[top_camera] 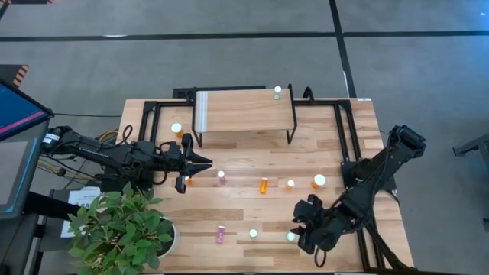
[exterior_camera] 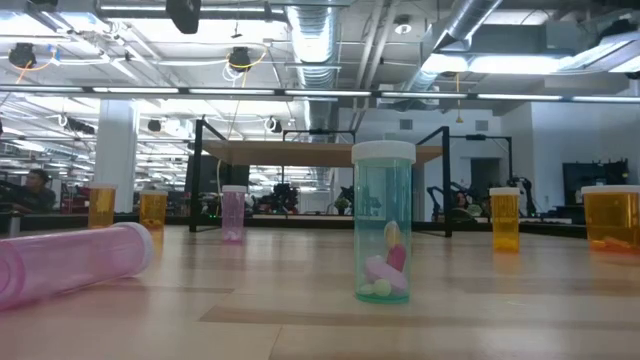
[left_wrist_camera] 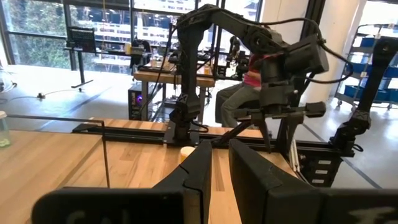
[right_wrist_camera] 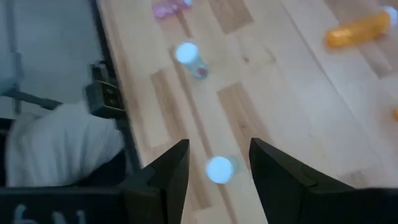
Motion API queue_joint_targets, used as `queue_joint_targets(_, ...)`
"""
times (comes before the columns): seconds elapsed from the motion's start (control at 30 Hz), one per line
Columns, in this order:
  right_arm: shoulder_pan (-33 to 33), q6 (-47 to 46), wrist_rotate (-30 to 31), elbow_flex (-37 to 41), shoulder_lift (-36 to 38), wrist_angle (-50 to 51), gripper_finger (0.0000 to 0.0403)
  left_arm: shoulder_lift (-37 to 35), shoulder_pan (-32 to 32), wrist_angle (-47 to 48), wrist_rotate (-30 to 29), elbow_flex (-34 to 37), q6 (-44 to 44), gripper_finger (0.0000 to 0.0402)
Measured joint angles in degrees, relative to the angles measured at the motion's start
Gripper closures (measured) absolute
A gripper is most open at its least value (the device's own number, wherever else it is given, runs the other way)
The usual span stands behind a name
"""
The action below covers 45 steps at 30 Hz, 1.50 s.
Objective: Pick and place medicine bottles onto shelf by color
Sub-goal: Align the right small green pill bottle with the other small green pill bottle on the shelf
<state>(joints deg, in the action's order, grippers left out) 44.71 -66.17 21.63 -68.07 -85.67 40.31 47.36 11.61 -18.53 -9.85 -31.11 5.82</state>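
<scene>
Fingers of the right gripper (right_wrist_camera: 219, 163) are about half open above an upright pale green bottle (right_wrist_camera: 219, 169), its long axis vertical, white cap up, near the table's (top_camera: 336, 137) front edge. A pink bottle (top_camera: 221, 234) is seen lying flat. Left gripper (top_camera: 200, 162) fingers are nearly closed, holding nothing, beside the shelf (top_camera: 244, 111).

The table (top_camera: 336, 153) is made of pale wood planks with a smooth, faintly glossy finish. The shelf (top_camera: 244, 111) is topped in light matt wood on thin black metal legs. The bottles (exterior_camera: 383, 222) are formed of translucent glossy plastic with white caps.
</scene>
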Motion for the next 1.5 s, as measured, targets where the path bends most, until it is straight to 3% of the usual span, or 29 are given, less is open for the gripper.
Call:
queue_joint_targets(0.33,0.3,-0.5,-0.4,0.0,-2.8,-2.0,0.0213,0.0,0.0,0.3,0.0,0.0,0.0,0.0358)
queue_joint_targets(0.6,-0.9,-0.2,-9.2,-0.5,-10.5,-1.1,0.0227,0.0,0.0,0.7,0.0,0.0,0.0,0.0358)
queue_joint_targets(1.0,-0.8,0.2,-9.6,-2.3,-13.1,-0.5,0.0249,0.0,0.0,0.7,0.0,0.0,0.0,0.0358)
queue_joint_targets(1.23,-0.9,0.2,-9.6,-2.3,-13.1,-3.8,0.0226,0.0,0.0,0.8,0.0,0.0,0.0,0.0358)
queue_joint_targets(1.5,-1.7,-1.5,-9.4,-2.3,-13.1,-1.1,0.0166,0.0,0.0,0.8,0.0,0.0,0.0,0.0358)
